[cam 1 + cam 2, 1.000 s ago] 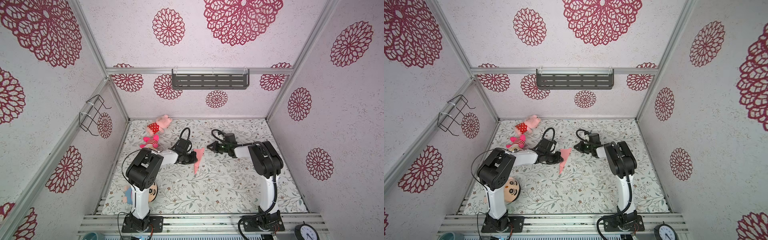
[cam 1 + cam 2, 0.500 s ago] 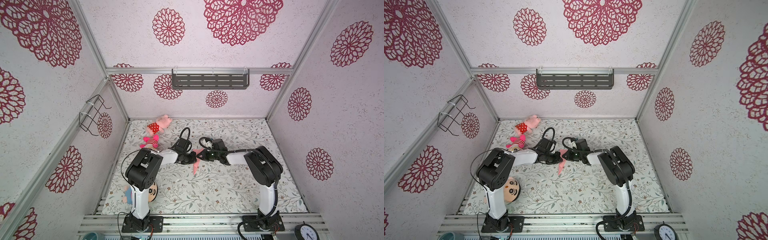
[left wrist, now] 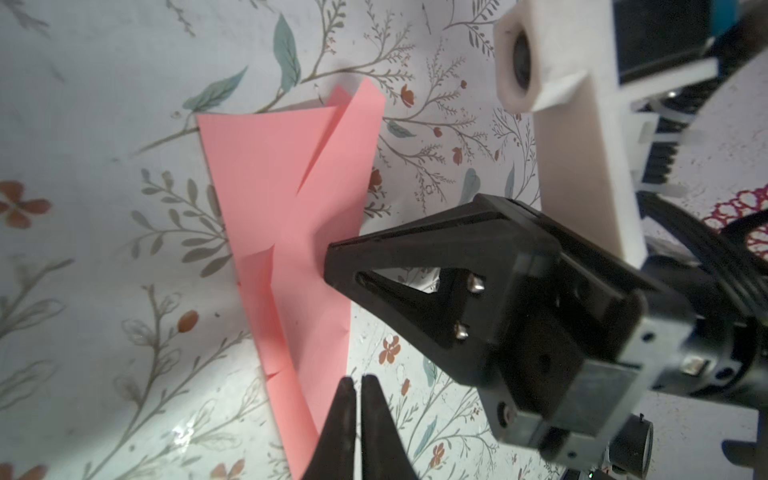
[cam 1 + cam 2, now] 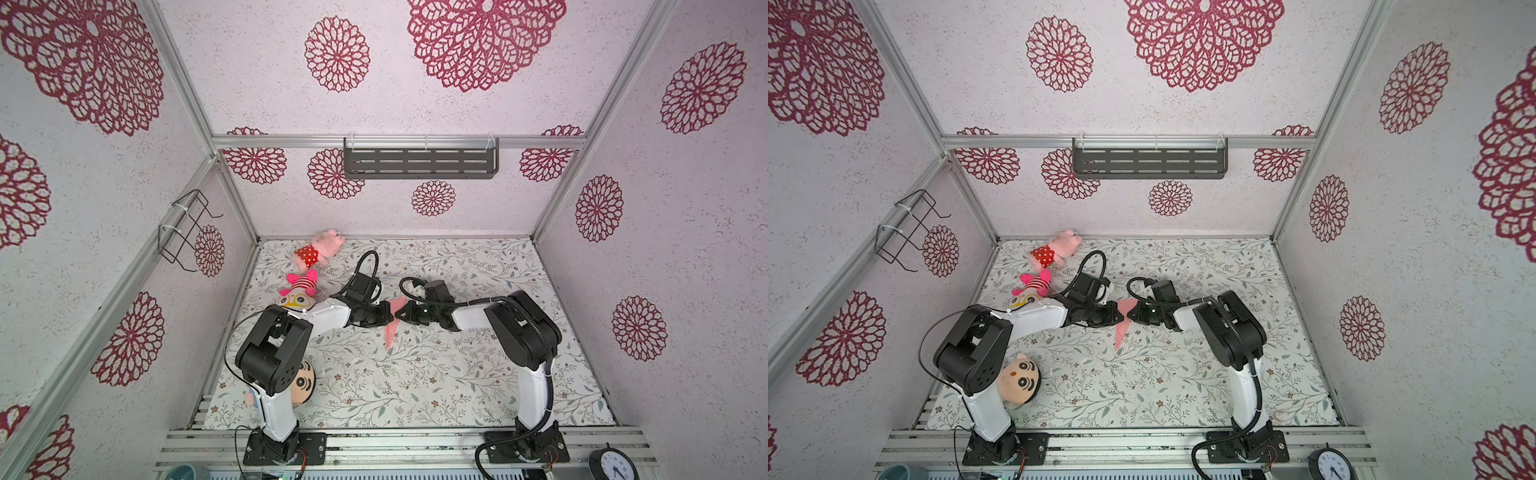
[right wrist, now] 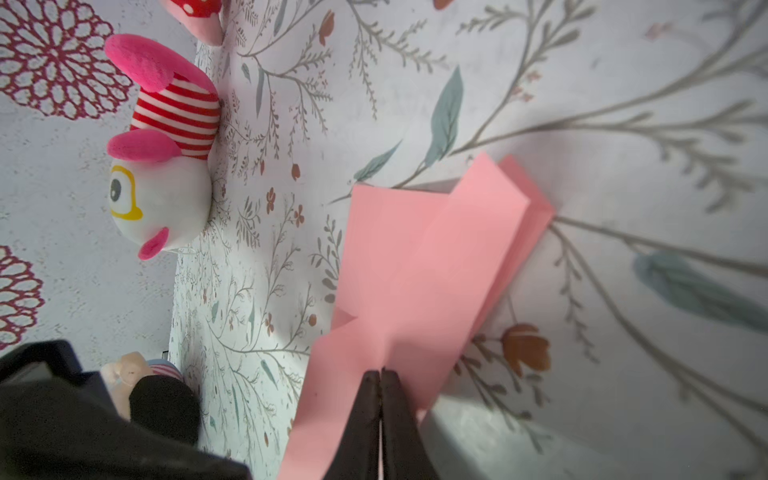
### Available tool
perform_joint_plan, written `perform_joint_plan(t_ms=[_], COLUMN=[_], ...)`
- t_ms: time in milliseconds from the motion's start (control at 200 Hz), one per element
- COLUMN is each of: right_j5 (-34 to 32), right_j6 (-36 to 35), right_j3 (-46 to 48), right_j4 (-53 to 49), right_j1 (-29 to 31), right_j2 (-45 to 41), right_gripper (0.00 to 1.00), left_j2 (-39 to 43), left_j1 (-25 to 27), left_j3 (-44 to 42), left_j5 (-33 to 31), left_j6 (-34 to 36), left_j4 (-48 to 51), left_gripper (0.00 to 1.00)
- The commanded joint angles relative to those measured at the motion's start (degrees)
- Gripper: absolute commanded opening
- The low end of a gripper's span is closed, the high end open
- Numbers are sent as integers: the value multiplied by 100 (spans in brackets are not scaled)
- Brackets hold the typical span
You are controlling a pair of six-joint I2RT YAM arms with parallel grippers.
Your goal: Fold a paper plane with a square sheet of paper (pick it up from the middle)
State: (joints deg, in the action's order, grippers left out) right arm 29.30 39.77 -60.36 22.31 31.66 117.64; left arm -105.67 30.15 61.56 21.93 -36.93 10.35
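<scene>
Half-folded paper plane (image 4: 390, 332), pink and creased in layers, lying on the floral bench (image 4: 457, 374) with some layers lifting, toward mid-bench from the striped plush (image 4: 301, 284) and well apart from it. Long axis crosswise to the line joining the 2 arms: wide end between the tool tips, pointed end farther from the plush.

Right tool (image 5: 380, 374) pressed together on the plane's edge, pink paper (image 5: 415, 270) fanning out from under its tips. Seen from the left wrist, meeting the sheet (image 3: 291, 208) about midway along 1 long side.

Left tool (image 3: 357, 378) on the plush side of the plane, tips almost together with only a thin slit. Cannot tell whether any paper is caught there.

Probably mid-fold, with the right arm holding the paper down. Best to lift the left tool straight off the sheet's face, and avoid dragging the creases.
</scene>
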Motion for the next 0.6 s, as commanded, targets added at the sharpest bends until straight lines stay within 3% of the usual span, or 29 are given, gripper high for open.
perform_joint_plan(t_ms=[0,595], right_j5=[-405,-581], right_j6=[120,193], right_j3=[59,7], right_j4=[-484,-710], right_j1=[24,24], right_j2=[268,307], right_gripper=[9,10], left_j2=[-28,-368], left_j1=[137,417], left_j3=[122,375], left_j5=[-109,-960], left_j6=[227,349], left_j4=[157,1058], left_gripper=[9,9])
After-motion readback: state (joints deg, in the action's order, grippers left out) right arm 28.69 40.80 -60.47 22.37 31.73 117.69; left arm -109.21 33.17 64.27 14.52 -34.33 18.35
